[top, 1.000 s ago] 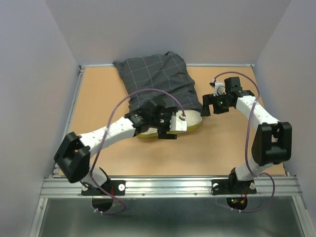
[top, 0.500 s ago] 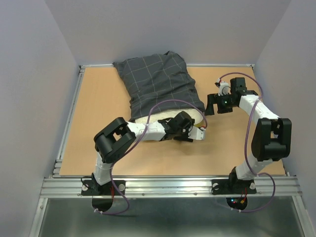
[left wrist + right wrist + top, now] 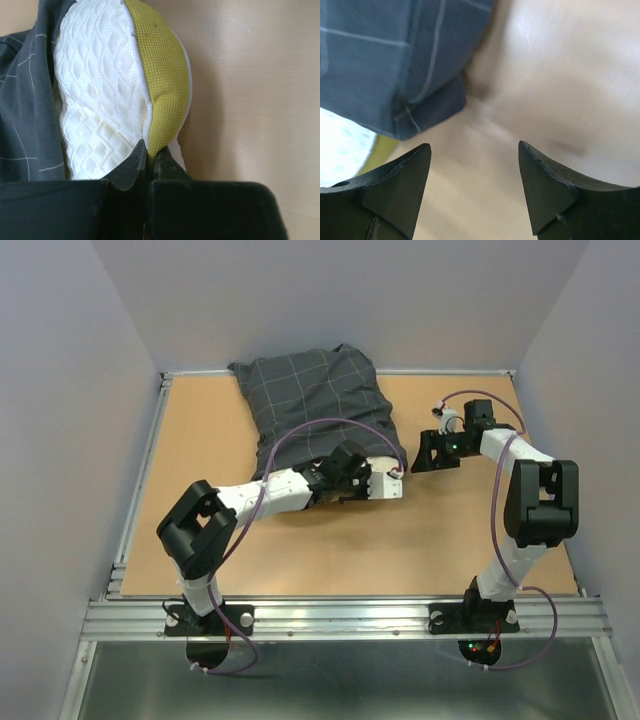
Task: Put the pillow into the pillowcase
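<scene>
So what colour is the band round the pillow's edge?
Mustard yellow band on the white quilted pillow; the left wrist view shows it best.

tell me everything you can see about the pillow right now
The pillow is soft and plump, with a white diamond-quilted face and a yellow waffle-textured band round its edge. Most of it appears to be inside the dark grey pillowcase, whose cloth overlaps its side. Only one rounded end sticks out, lying on the wooden table. The left gripper is pinched shut on the edge seam of that exposed end.
</scene>
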`<state>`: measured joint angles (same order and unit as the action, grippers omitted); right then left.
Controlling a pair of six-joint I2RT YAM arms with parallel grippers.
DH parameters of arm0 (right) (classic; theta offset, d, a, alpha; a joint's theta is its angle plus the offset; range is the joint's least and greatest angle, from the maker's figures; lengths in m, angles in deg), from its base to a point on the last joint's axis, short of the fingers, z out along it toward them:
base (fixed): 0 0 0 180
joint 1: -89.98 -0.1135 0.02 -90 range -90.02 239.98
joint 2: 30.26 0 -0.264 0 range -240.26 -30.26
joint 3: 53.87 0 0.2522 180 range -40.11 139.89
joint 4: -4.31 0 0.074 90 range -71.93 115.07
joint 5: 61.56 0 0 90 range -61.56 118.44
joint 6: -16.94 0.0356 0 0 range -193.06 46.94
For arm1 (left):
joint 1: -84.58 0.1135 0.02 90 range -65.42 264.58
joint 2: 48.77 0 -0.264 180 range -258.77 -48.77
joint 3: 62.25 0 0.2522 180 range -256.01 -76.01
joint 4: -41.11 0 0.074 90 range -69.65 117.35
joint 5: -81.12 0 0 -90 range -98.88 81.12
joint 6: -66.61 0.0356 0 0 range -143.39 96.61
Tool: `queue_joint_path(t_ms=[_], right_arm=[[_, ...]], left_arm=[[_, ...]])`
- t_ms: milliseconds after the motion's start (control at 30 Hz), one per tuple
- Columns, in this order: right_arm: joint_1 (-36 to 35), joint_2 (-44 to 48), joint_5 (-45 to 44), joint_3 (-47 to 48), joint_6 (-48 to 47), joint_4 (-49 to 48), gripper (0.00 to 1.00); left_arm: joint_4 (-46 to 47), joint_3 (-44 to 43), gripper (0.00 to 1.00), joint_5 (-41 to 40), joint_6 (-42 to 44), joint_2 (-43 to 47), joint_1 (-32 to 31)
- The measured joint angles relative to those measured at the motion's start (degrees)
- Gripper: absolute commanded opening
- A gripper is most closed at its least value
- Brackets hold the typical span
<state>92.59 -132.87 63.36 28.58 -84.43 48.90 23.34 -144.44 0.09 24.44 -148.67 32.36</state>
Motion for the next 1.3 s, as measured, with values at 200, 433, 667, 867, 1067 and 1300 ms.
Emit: queue_joint_path(t_ms=[200, 433, 667, 867, 1067, 1300], right_arm=[[-1.79, -0.15, 3.41, 0.72, -0.50, -2.97, 0.74], [-6.64, -0.52, 2.29, 0.72, -1.60, -5.81, 0.70], [-6.73, -0.42, 1.38, -0.31, -5.51, -5.97, 0.72], [-7.56, 0.92, 1.27, -3.19, -9.99, -3.89, 0.77], [-8.70, 0.90, -0.83, -3.17, -9.20, -5.49, 0.57], [-8.70, 0.87, -1.36, -3.08, -5.03, -11.67, 0.01]], left_arm=[[-3.80, -1.25, 0.00, 2.16, -1.68, 0.04, 0.96], [-7.37, -5.01, 0.00, 4.24, -3.56, 0.00, 2.49], [-9.07, -6.45, 0.00, 5.49, -4.02, -0.59, 3.23], [-9.88, -7.72, 0.00, 6.40, -4.39, -1.38, 3.72], [-10.91, -8.70, 0.00, 7.19, -4.52, -1.62, 3.98], [-10.95, -8.76, 0.00, 7.52, -5.46, -1.64, 3.98]])
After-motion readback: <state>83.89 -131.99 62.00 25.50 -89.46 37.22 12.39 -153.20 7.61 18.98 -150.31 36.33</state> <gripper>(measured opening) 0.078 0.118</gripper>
